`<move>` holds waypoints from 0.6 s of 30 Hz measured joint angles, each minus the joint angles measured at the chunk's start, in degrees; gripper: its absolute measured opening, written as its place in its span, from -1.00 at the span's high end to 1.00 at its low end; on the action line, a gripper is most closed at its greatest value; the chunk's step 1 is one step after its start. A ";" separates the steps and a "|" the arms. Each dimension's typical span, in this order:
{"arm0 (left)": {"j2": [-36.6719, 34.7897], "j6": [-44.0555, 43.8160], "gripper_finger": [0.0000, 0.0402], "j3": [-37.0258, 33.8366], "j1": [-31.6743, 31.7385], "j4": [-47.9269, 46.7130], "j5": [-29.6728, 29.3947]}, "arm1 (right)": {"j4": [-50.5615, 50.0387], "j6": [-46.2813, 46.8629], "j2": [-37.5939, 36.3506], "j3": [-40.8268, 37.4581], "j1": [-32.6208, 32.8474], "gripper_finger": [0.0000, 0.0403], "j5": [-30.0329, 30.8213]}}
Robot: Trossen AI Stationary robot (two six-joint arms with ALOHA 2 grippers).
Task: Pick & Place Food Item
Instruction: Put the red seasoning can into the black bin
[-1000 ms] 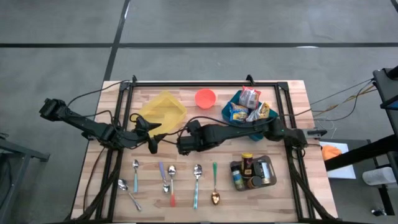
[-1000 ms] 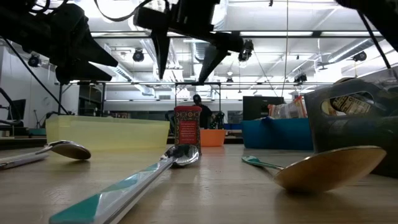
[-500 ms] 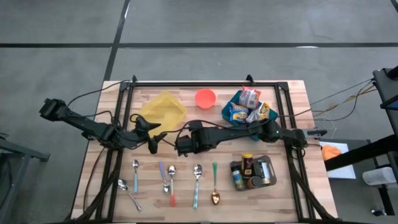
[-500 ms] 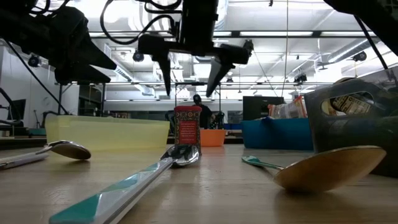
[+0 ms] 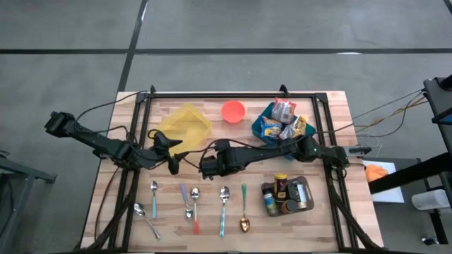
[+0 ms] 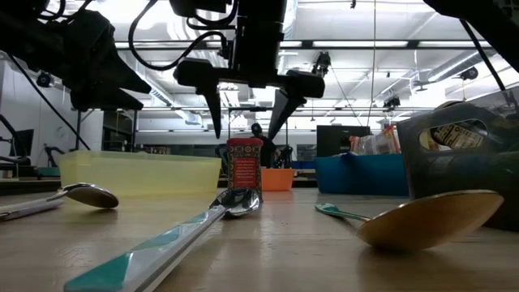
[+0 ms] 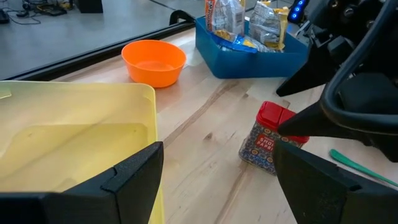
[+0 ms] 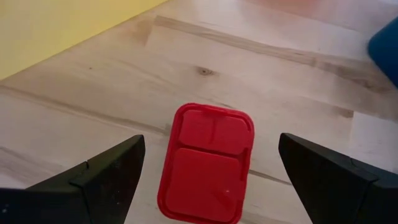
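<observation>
We can read almost nothing here. The spice jar [image 7: 268,142] with the red cap, standing near the middle of the table [image 7: 205,168], carries a patterned label with pale lettering, too small and blurred for us to make out. The snack packets [image 7: 249,22] in the blue bin [image 7: 249,59] toward the table's far edge show printing, likewise unreadable.

table [image 5: 332,219]: light wood | on it: yellow tray [image 5: 185,123]; orange bowl [image 5: 233,111]; blue bin [image 5: 263,131]; red-capped spice jar [image 7: 269,137]; spoons [image 5: 195,209]
</observation>
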 joint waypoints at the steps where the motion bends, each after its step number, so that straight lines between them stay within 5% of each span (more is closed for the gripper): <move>1: 0.00 0.00 -0.50 0.00 0.00 0.02 0.02 | 0.06 0.00 0.00 -0.01 0.06 -0.83 0.00; 18: 0.00 0.13 -0.50 0.00 0.00 0.00 0.00 | 4.74 2.62 0.00 -5.17 0.00 -0.83 0.09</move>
